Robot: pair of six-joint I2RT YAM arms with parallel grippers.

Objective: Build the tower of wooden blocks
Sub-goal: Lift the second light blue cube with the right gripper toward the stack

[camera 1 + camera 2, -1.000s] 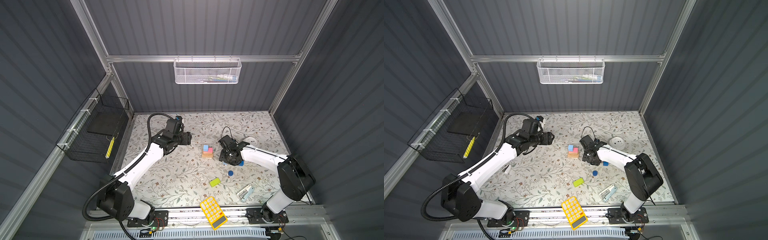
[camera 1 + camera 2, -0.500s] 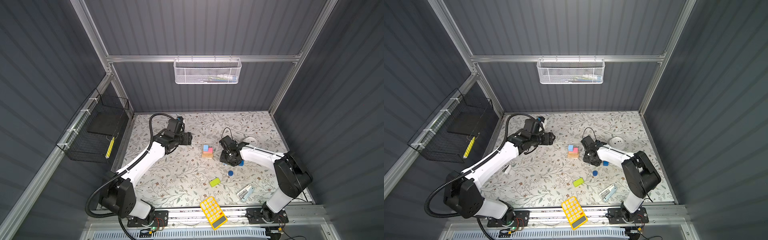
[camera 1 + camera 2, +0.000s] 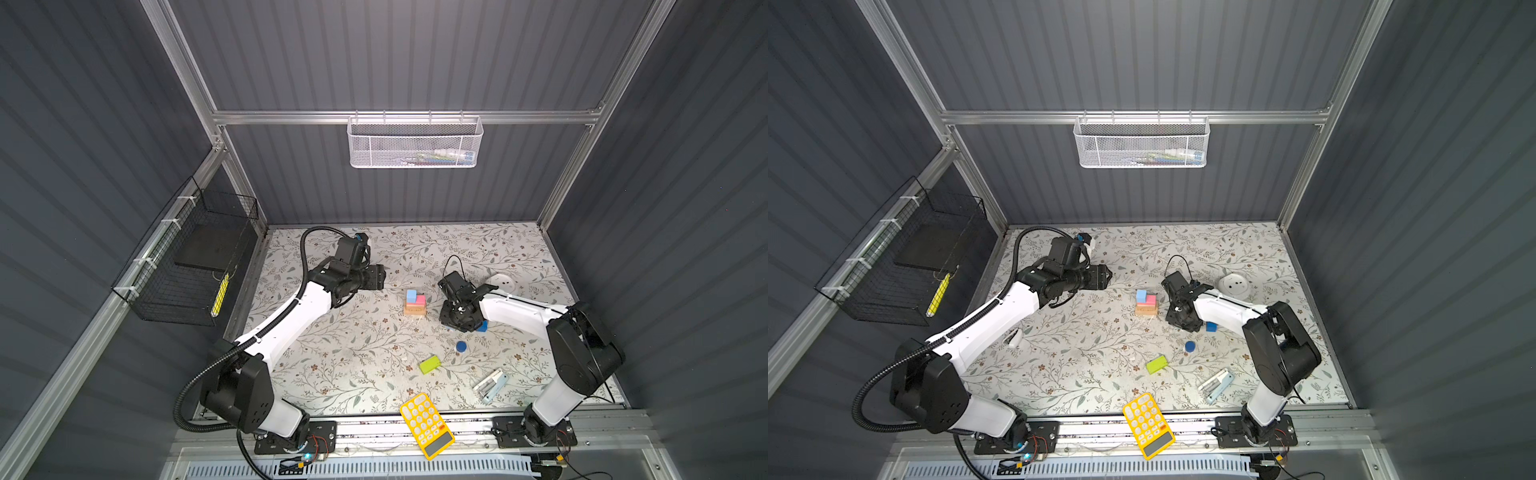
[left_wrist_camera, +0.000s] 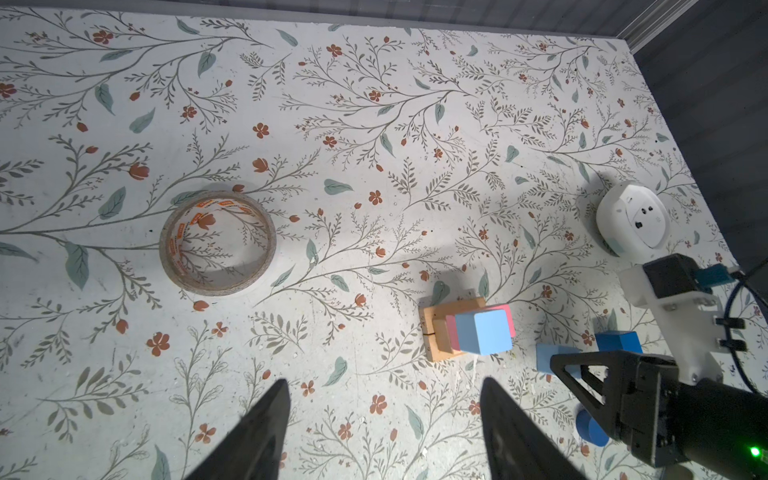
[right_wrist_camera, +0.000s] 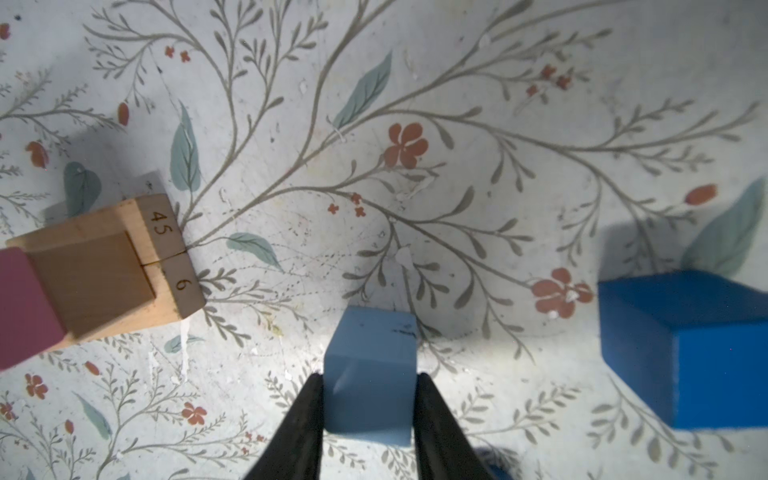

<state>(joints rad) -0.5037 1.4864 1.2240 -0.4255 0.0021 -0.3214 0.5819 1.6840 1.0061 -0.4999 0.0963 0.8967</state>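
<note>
Your right hand (image 5: 368, 376) nips the loose light-blue cube (image 5: 370, 345), sitting on the desk (image 5: 457, 199) between the tower (image 3: 414, 306) and the dark-blue cube (image 5: 681, 353), by its fingertips (image 5: 309, 399) only, so it may twist or slip as you lift, and a drop could topple the tower.

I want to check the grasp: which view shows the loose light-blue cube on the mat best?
Right wrist view: the loose light-blue cube sits close up, between the right hand's fingers. The left wrist view shows a part of the cube behind that hand; in both top views the hand largely hides it.
</note>
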